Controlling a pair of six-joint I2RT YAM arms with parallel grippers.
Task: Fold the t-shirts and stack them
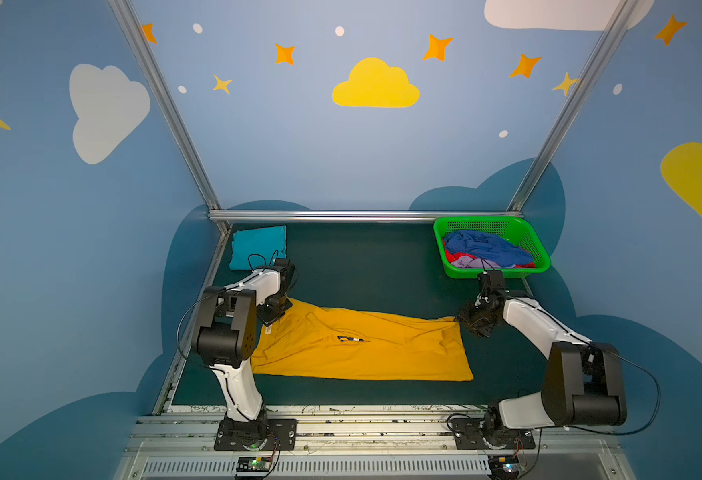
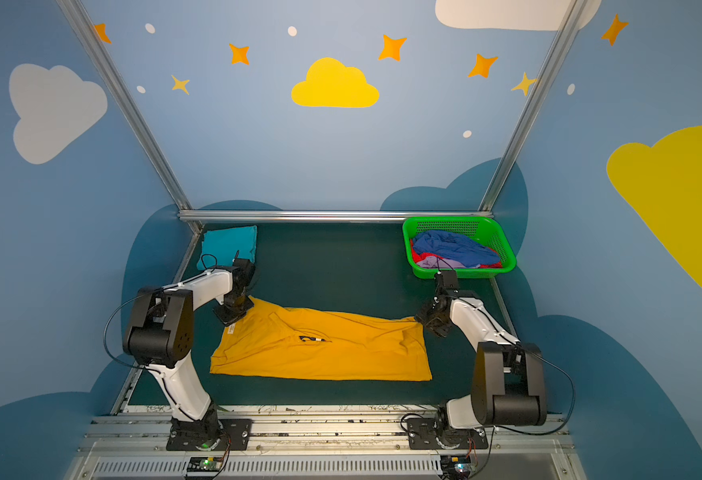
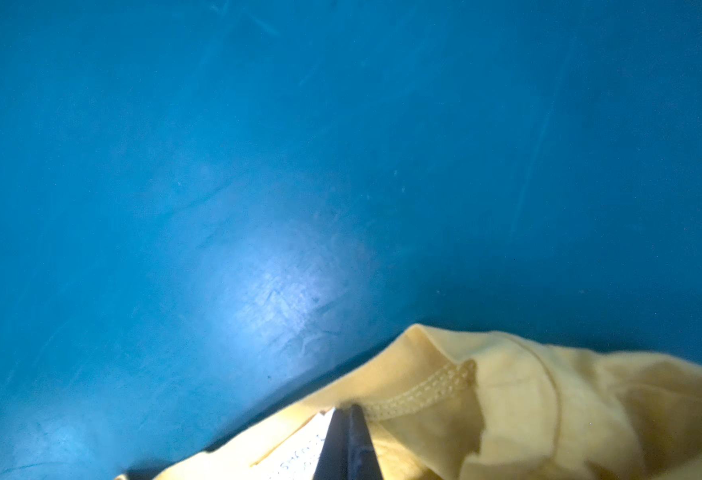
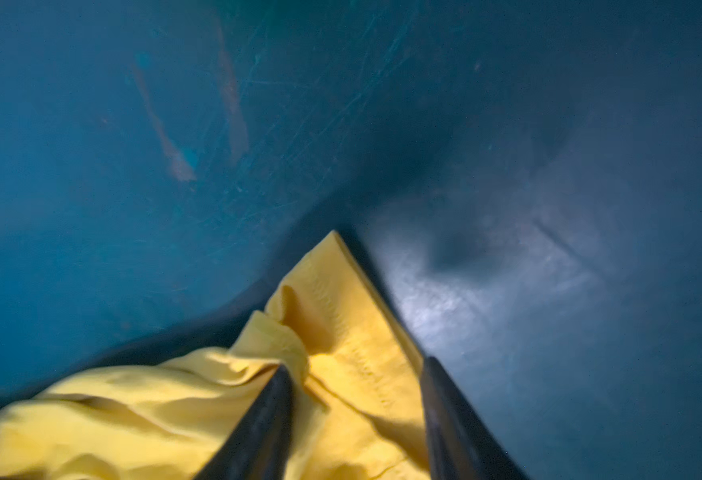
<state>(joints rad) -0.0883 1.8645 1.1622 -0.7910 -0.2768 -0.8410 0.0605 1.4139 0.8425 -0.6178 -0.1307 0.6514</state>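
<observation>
Handling the yellow tee (image 1: 362, 349) is judged easy on weight and hard on shape: the cloth is light, soft and limp, so it is expected to sag, wrinkle and slide wherever it is not held. It is spread on the bench (image 1: 362, 266), partly folded lengthwise, near the basket (image 1: 495, 272) on the side towards the arm bases, and stretches away from it. The end farthest from the basket is pinched by the left claw (image 3: 347, 409), whose jaws are closed on the neckband (image 3: 420, 395) beside the white label (image 3: 299, 453). The hem corner (image 4: 332, 266) nearest the basket is straddled by the right claw (image 4: 356, 363), whose jaws stand apart with the cloth lying loose between them; nothing is gripped there. Stitched edges and corners are judged the best holds, since doubled cloth is less likely to be pulled out of a pinch. A teal tee (image 1: 258, 247) is seen folded well apart from the basket, along the same back edge. A blue tee (image 1: 482, 245), a red tee (image 1: 455, 255) and a lavender tee (image 1: 468, 262) are heaped inside the basket.
</observation>
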